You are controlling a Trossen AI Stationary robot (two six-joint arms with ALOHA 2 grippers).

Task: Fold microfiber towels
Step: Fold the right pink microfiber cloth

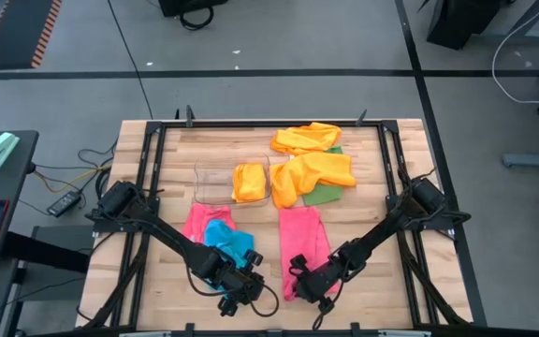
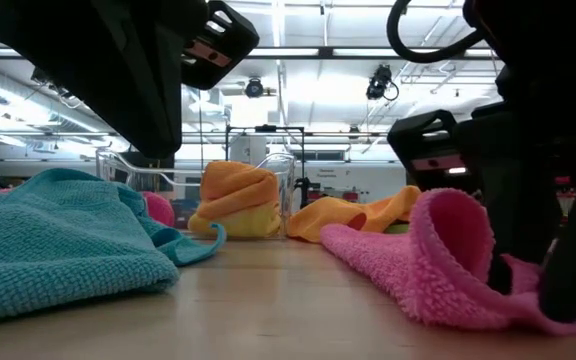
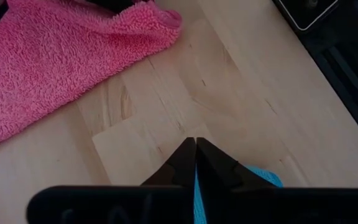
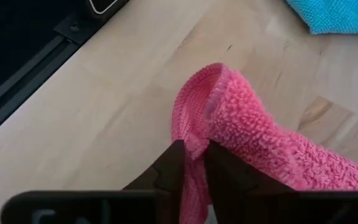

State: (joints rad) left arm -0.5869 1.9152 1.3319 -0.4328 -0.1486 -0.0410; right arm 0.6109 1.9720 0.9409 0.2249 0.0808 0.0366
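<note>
A pink towel (image 1: 305, 239) lies lengthwise right of the table's middle. My right gripper (image 1: 299, 277) is part open around it at its near left corner. A blue towel (image 1: 229, 241) lies bunched on a second pink towel (image 1: 195, 223). My left gripper (image 1: 241, 285) stands at the blue towel's near side, shut and empty above the table. Orange towels (image 1: 314, 173) lie at the far side, one over a green towel (image 1: 330, 194), and another orange one (image 1: 249, 183) sits in a clear bin (image 1: 211, 183). My left gripper holds nothing between its two fingers. The fingers slant down from the far left. The blue towel (image 2: 58, 240) lies on the table. My right gripper has the pink towel's edge (image 4: 194, 146) near its near left corner between its two part-open fingers, slanting down from the far right. The cloth curls up past the fingertips in a slack loop (image 4: 229, 93). The rest (image 4: 328, 168) lies on the table.
Bare wood (image 1: 269, 271) shows between the two grippers and along the near edge. The black frame rail (image 4: 36, 62) runs close past the right gripper. The bin and the orange pile take up the far middle.
</note>
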